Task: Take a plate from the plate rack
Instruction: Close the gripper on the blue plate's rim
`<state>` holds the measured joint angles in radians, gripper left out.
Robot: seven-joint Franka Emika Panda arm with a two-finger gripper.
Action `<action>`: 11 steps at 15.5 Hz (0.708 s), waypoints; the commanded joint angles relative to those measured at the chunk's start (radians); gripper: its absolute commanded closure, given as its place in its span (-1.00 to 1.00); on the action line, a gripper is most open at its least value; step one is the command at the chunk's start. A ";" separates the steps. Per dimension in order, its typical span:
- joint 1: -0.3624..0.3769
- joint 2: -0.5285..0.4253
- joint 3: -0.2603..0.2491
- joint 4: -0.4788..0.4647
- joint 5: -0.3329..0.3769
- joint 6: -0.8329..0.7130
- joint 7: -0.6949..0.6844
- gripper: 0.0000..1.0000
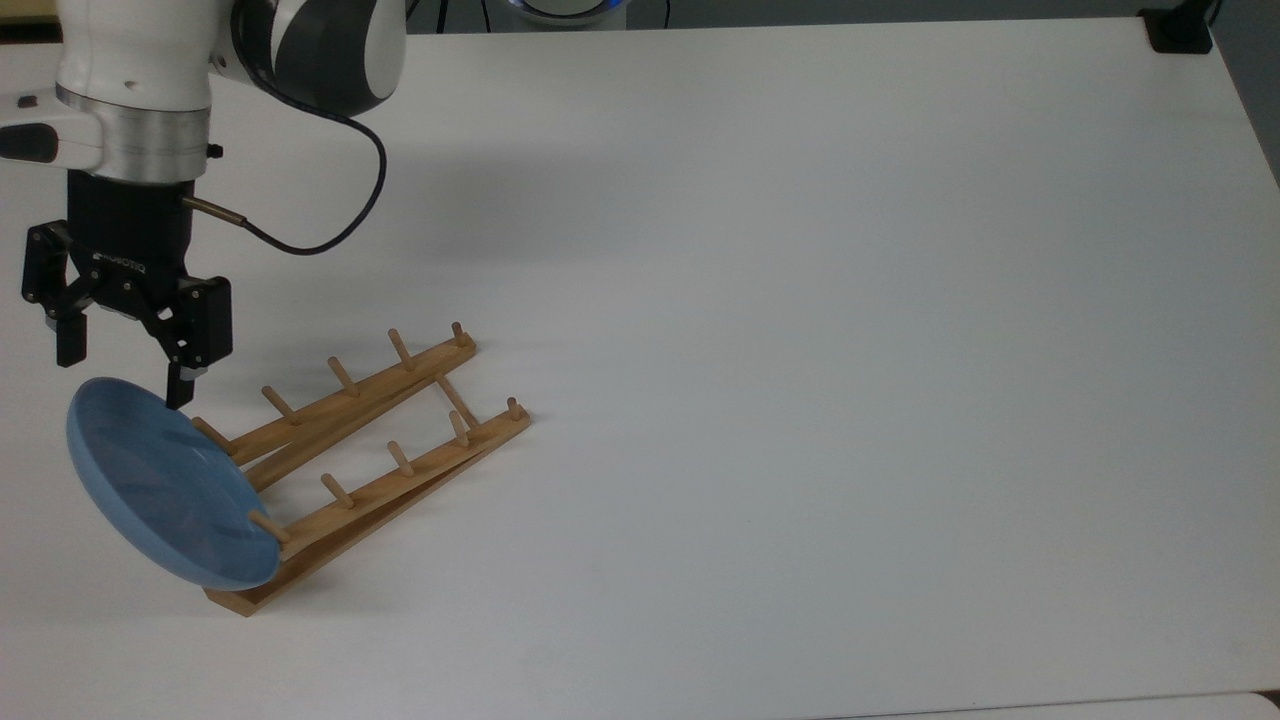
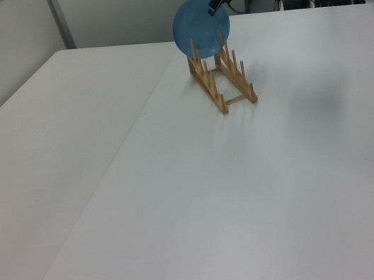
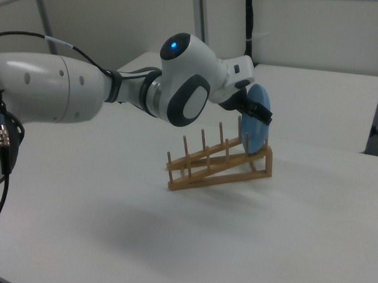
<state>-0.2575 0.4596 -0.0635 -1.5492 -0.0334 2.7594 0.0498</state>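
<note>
Top view: light-blue round plate (image 1: 165,483), shallow, with faint rings inside, standing on edge at the plate rack (image 1: 370,462) end nearest the top view's left, on white bench (image 1: 800,350). Gripper (image 1: 122,370) wide open, holding nothing, straddling the rim from above.

Left view: plate (image 2: 200,26) upright in rack (image 2: 222,76).

Right view: plate (image 3: 255,127) seen edge-on.
</note>
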 commanded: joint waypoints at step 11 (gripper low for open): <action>-0.008 0.076 -0.009 0.072 -0.005 0.059 0.094 0.75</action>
<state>-0.2716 0.5279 -0.0637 -1.4917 -0.0334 2.8086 0.1157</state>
